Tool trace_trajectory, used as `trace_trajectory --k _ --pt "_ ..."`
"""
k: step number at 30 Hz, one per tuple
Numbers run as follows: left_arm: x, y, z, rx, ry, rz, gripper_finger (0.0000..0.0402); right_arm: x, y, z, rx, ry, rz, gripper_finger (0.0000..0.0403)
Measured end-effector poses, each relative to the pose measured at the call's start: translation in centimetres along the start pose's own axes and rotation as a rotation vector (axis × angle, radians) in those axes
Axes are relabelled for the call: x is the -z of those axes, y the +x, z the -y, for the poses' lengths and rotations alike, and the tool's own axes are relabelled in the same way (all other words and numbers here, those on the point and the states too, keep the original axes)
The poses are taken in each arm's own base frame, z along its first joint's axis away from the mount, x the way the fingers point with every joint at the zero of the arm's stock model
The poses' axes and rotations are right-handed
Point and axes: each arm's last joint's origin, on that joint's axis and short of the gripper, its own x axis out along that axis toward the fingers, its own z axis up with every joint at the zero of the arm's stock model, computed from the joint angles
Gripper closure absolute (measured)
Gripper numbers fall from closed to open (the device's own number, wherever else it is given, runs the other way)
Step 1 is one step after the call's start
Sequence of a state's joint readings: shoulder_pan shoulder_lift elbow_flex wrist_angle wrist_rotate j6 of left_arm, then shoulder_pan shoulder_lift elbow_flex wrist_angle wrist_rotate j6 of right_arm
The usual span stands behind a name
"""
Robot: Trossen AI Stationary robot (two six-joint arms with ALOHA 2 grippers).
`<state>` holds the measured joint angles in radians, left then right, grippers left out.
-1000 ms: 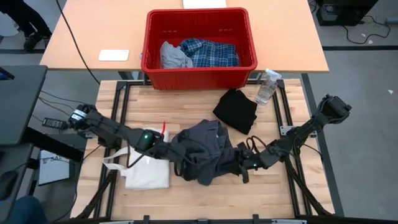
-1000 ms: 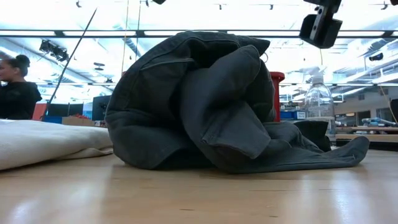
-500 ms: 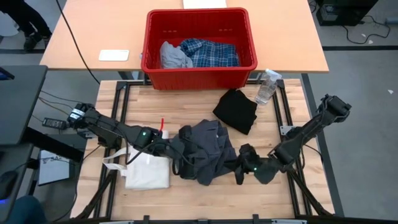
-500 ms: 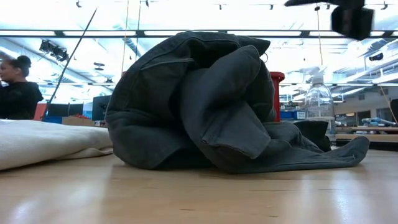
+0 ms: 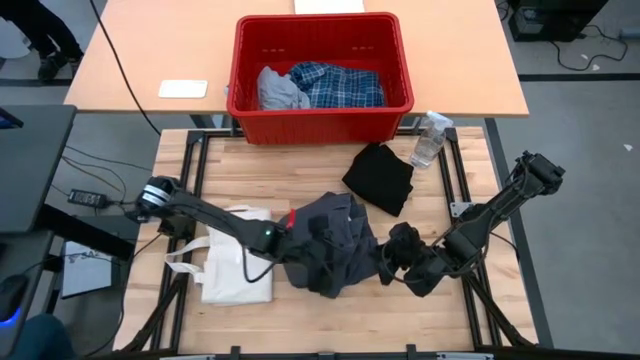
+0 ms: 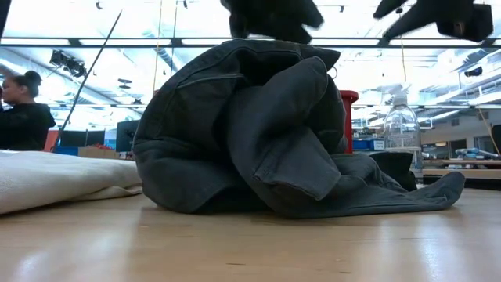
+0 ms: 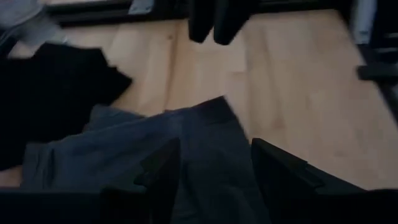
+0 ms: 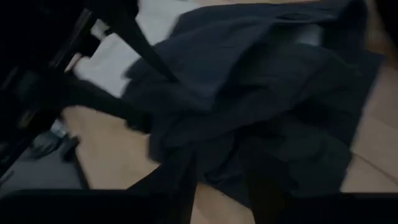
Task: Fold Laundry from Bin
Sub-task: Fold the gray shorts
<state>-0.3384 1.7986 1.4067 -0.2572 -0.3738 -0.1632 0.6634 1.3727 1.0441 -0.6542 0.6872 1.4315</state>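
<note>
— Both grippers flank the crumpled dark grey top (image 5: 325, 245) at mid-table: the left gripper (image 7: 214, 165) at its left edge, fingers apart over the cloth; the right gripper (image 5: 400, 245) at its right edge, and that one is partly open.

— How to do it well?

— Probably find two matching edges, pinch one layer each, draw outward, flatten before folding.

— The rest?

— A black T-shirt (image 5: 380, 178) lies folded farther right; plaid shirt (image 5: 337, 85) and light grey piece (image 5: 278, 90) wait in the red bin (image 5: 320, 112).
</note>
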Motion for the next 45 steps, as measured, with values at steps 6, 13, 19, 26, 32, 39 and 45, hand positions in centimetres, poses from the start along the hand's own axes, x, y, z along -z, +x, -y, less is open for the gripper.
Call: trace_trajectory --k 6,13,19,26,32,39,45 --pt "0.6 1.1 -0.9 -0.080 -0.055 -0.031 0.0200 0.0 0.0 0.3 0.025 0.040 0.013 0.0252" --pt "1.8 3.0 -0.7 0.089 -0.021 -0.118 0.0206 0.3 -0.2 0.1 0.006 0.056 -0.004 0.0252" --pt "2.1 3.3 -1.1 0.018 -0.023 -0.129 0.0296 0.0 0.0 0.2 0.016 0.090 0.003 0.0257" --pt "-0.3 -0.8 -4.4 -0.046 -0.141 -0.100 0.0384 -0.3 0.1 -0.1 -0.003 0.108 0.044 0.0272" --pt "-2.5 -9.2 -7.9 -0.107 -0.283 -0.027 0.0389 -0.7 0.1 -0.6 -0.030 0.028 0.156 0.0259" --pt "-2.1 -13.1 -8.6 -0.116 -0.382 -0.061 0.0389 -4.8 3.3 0.2 0.021 -0.337 0.067 0.0215" --pt "-2.1 -13.3 -8.0 -0.123 -0.433 -0.049 0.0388 -9.7 7.2 1.6 -0.046 -0.611 0.002 0.0200"
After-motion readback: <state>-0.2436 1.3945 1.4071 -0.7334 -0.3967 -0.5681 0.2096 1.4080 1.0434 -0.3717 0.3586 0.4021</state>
